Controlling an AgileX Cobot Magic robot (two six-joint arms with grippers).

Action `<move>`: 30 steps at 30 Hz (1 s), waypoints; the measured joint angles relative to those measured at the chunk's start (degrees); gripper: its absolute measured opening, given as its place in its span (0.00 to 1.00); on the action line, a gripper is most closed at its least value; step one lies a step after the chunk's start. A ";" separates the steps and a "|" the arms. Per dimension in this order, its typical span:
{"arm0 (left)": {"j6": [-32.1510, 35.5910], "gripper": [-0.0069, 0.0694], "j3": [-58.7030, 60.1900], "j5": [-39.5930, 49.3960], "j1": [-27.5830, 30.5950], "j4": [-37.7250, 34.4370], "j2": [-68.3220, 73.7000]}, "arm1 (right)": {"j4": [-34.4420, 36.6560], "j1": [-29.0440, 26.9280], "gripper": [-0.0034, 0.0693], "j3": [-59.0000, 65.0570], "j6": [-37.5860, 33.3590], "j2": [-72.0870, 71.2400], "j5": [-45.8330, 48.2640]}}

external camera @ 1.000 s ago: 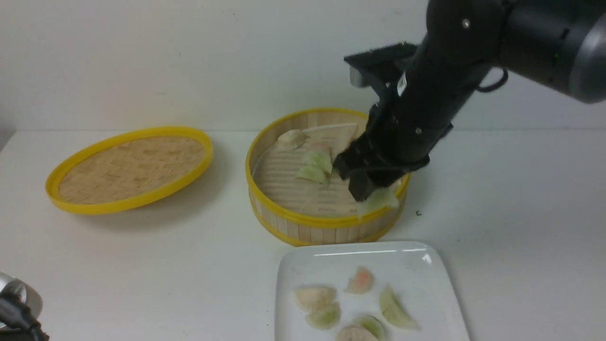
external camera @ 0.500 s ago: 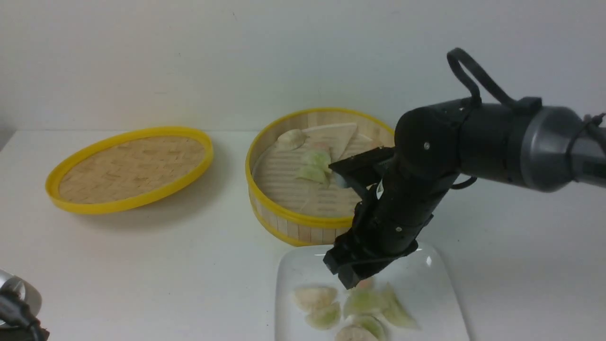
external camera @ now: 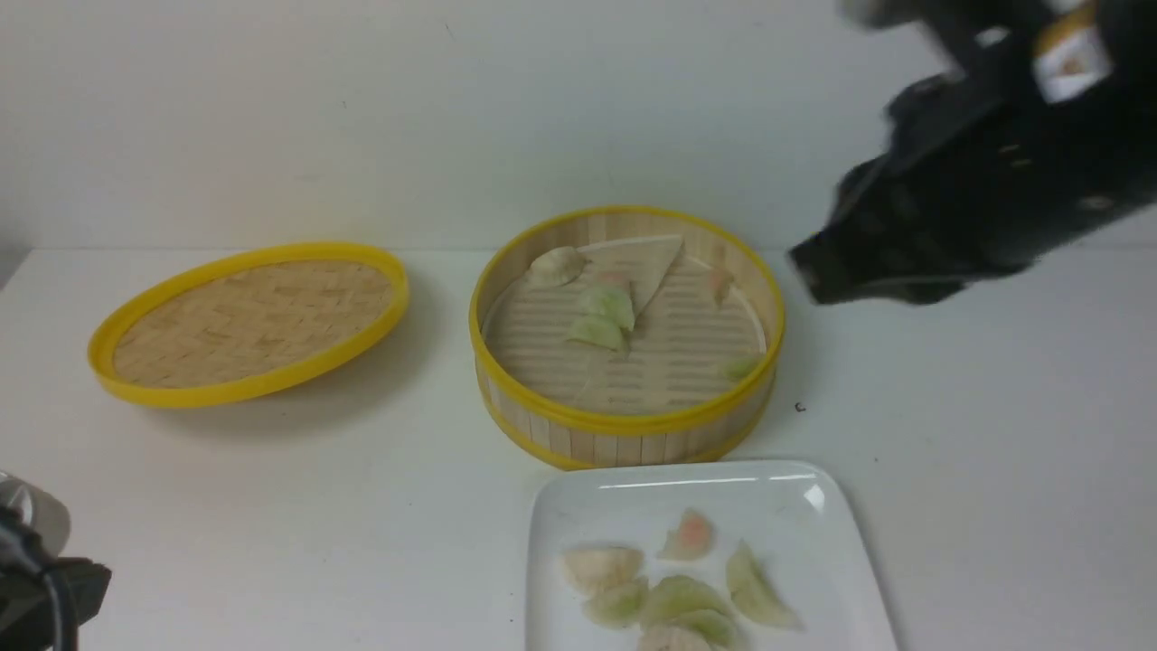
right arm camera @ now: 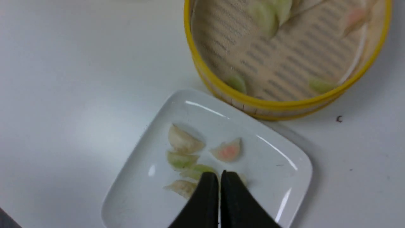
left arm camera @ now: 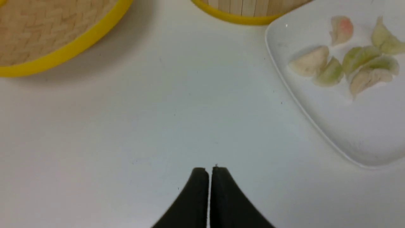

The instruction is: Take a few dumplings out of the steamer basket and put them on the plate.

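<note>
Dumplings, crescent-shaped, in cream, green and pink: divided between steamer basket and plate. Items are listed from left to right.

Left gripper: fingertips drawn together, nothing held between them; seen over the table in its wrist view. Only part of the left arm is shown at the near left corner of the front view.

Lid: shallow, of woven bamboo, yellow-rimmed; placed to the left of the basket and a little apart from it, a shadow cast beside it.

Steamer basket: round, slat-walled, yellow-rimmed, set behind the plate. On its slatted floor, one cream dumpling is found toward the far left, with a pink and two green ones grouped beside it; another pink piece lies toward the far right, and a green one is lodged near the right wall. A further green one is shown by the near wall in the right wrist view.

Plate: white, square, round-cornered, just in front of the basket. Two cream, four green and one pink dumpling are borne, several touching.

Right gripper: fingertips together, nothing held; raised to the right of the basket, blurred in the front view.
</note>
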 joint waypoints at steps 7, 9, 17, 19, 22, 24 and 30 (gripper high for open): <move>0.00 0.08 0.00 -8.47 0.00 -5.06 0.00 | -4.06 0.00 0.03 25.07 2.54 -37.56 -22.56; 0.47 0.08 0.00 -10.37 0.00 -6.45 0.00 | -4.47 0.00 0.03 33.16 4.33 -47.07 -30.53; 1.44 0.08 0.00 -17.26 0.00 -9.08 0.26 | -8.77 0.00 0.03 51.93 10.76 -68.17 -43.62; 1.45 0.08 0.00 -17.55 0.00 -9.95 0.35 | -10.57 0.00 0.03 52.94 10.90 -69.48 -45.23; 1.82 0.08 0.02 -17.65 0.13 -12.84 0.35 | -12.35 0.00 0.03 53.05 10.96 -69.96 -46.79; 2.44 0.08 0.02 -17.70 0.13 -14.55 0.14 | -12.33 0.00 0.03 53.17 11.12 -70.01 -47.08; 6.00 0.08 0.07 -16.02 0.13 -17.25 -4.12 | -12.14 0.00 0.03 53.36 11.32 -70.08 -46.10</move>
